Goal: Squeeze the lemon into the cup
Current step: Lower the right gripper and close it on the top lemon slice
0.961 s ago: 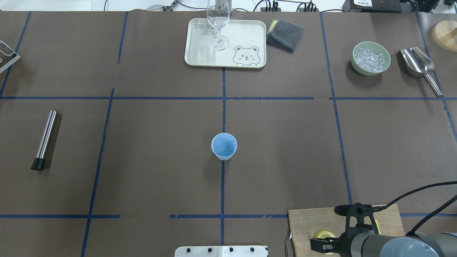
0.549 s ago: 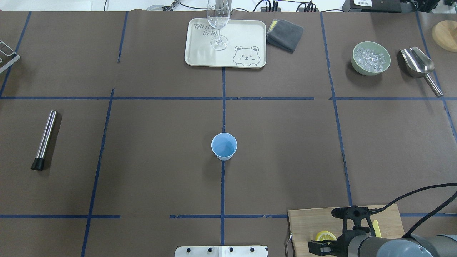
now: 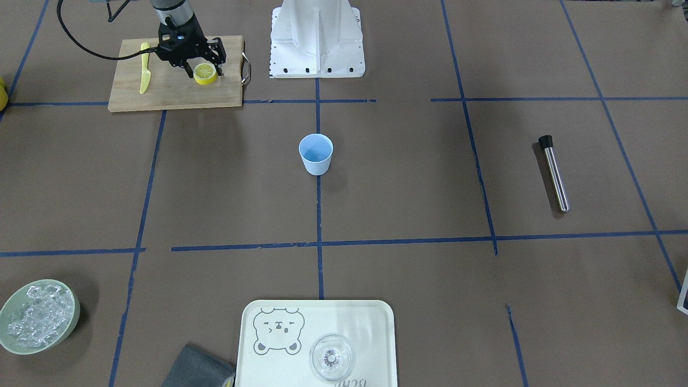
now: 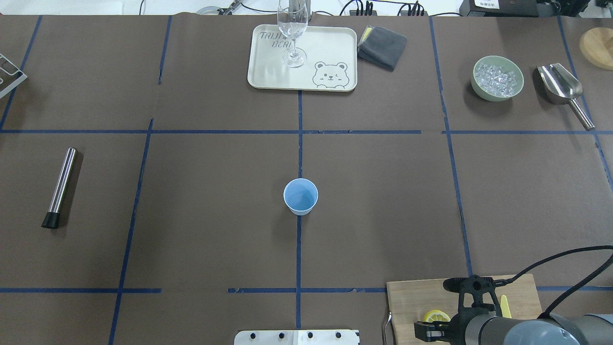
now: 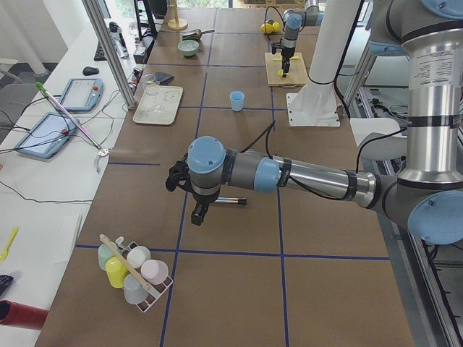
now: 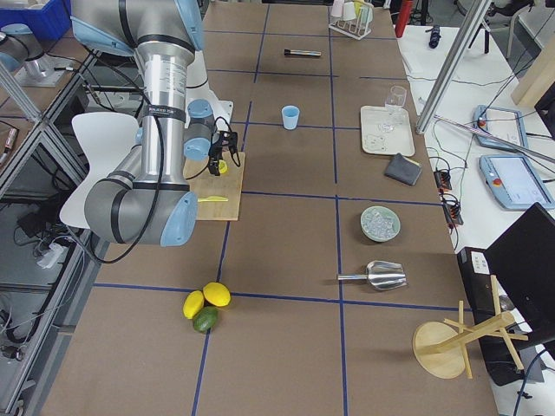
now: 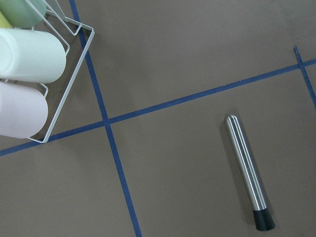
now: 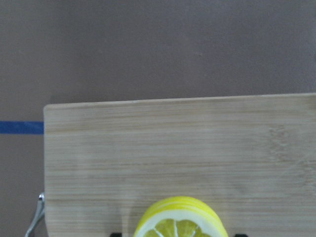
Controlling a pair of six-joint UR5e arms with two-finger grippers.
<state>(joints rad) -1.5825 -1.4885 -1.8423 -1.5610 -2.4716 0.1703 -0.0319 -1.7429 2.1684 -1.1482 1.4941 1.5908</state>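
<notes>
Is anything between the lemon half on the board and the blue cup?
Nothing visible: only bare table lies between the lemon half, flanked by the right pincer on the cutting board, and the cup.

Lemon (image 3: 205,73) on board (image 3: 172,94) nr knife (image 3: 144,67); cup (image 3: 315,154) well apart, table (image 3: 403,188) ctr.

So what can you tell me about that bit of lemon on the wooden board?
The lemon is a cut piece, with yellow rind around a pale face of spoke-like segments. It lies cut face up on the wooden board, near the end with the metal handle. The right gripper straddles it with one finger on each side. The wrist view shows slim gaps between the fingers and the rind, so it is not yet gripped. The yellow knife lies apart from it.
</notes>
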